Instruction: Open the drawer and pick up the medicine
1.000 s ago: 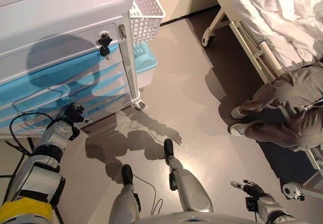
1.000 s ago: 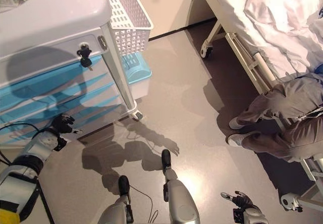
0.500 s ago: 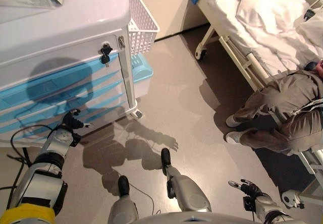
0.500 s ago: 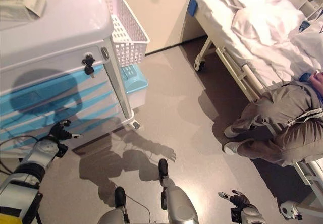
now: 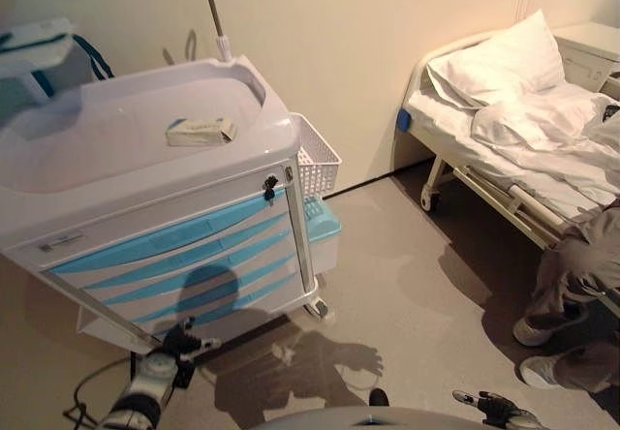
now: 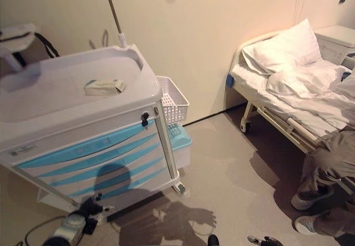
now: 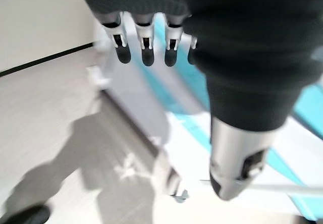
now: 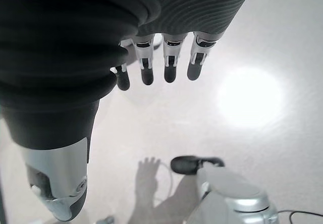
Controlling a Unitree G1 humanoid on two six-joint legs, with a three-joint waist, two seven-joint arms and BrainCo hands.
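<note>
Room: hospital-type room, pale floor (image 5: pixel 407 285), cream wall, a bed (image 5: pixel 504 159) with white sheets and a pillow on the right side.
Left hand: the left hand (image 5: pixel 179 341) sits low down by the bottom front of the cart, fingers (image 7: pixel 146 45) straight and loosely spread, thumb sticking out on its own. Nothing in it. From the wrist view the fingers point toward the blue drawer fronts, but I can't tell if they actually touch.
Right hand: the right hand (image 5: pixel 489 406) is way down at the lower right over bare floor, fingers relaxed and apart, also empty.
Cart: white cart (image 5: pixel 126 149) on wheels, stack of blue drawers (image 5: pixel 184 261) on the front, all pushed in as far as I can see. There's a small dark lock (image 5: pixel 270 187) at the upper right of the front.
Medicine: a pale medicine box (image 5: pixel 199 132) lies flat on the cart's top, well away from both hands.
Extras: white basket (image 5: pixel 320 159) hangs on the cart's right side, blue-lidded bin (image 5: pixel 322 229) just under it.
Person: a person (image 5: pixel 572 294) in grey trousers and pale shoes by the bed, far right.
</note>
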